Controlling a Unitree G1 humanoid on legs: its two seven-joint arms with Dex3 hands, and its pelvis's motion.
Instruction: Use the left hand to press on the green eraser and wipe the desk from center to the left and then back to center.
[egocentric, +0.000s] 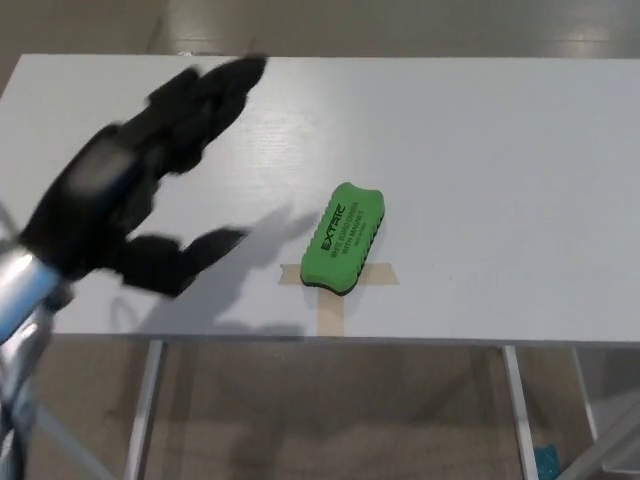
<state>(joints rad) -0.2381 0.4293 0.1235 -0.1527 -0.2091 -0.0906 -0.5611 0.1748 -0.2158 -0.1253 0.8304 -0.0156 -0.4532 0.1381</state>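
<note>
A green eraser (342, 237) with dark lettering lies flat on the white desk (480, 150), over a cross of tan tape near the front edge. My left hand (135, 185) is raised close to the camera at the left, blurred, well apart from the eraser. Its fingers (210, 90) are spread and the thumb sticks out toward the eraser, so the hand is open and holds nothing. My right hand does not show.
The tan tape cross (335, 290) marks the desk under the eraser. The desk's front edge runs across the lower part of the view, with metal legs (515, 400) and floor below it.
</note>
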